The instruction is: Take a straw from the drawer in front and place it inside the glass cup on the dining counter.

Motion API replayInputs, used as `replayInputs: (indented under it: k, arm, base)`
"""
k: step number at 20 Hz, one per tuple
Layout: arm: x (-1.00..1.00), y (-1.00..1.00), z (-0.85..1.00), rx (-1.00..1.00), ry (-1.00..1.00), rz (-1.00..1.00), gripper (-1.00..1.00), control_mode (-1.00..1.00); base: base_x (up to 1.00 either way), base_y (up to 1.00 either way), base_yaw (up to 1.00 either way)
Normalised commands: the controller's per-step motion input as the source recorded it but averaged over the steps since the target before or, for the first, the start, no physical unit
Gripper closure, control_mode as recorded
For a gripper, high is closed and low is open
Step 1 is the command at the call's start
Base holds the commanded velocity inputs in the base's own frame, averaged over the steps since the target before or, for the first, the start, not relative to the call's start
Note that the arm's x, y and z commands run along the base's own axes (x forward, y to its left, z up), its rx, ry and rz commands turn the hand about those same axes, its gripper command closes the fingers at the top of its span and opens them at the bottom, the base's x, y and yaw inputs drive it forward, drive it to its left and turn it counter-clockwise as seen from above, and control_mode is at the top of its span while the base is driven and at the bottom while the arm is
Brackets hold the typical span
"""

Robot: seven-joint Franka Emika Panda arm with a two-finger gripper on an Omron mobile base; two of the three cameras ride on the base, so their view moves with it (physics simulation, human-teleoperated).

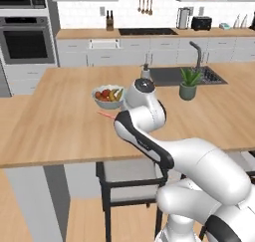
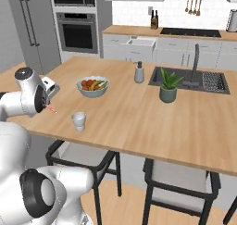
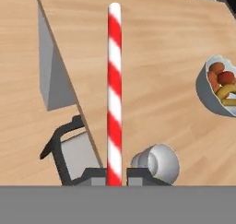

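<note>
The step in hand is to bring the straw [image 3: 114,94] over the glass cup [image 3: 157,162] and lower it inside. To do this well, the arm should first carry the free end of the straw directly above the mouth of the cup, then turn the straw more upright, because a strongly tilted straw will probably hit the rim and may tip such a light tumbler. The release should come only when the lower end is well inside the cup. In the hand view the gripper [image 3: 114,174] has its jaws clamped on the red and white straw at its near end, and the straw points away from the hand over the wooden desk [image 2: 139,113]. The cup stands on the desk near its front edge, just beside the jaws in the hand view (it is not touching the straw), and the fruit bowl [image 2: 93,86] is further back on the desk.
</note>
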Motion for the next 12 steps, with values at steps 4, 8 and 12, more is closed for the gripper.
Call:
replayInputs:
  k: [4, 8, 12]
  arm:
    - [0.0, 0.0, 0.0, 0.0, 0.0, 0.0, 1.0, 1.0]
    - [0.0, 0.0, 0.0, 0.0, 0.0, 0.0, 1.0, 1.0]
    - [0.47, -0.06, 0.0, 0.07, -0.14, 0.14, 1.0, -1.0]
  base:
    - [0.69, -0.22, 0.2]
    - [0.74, -0.13, 0.15]
    - [0.0, 0.0, 0.0]
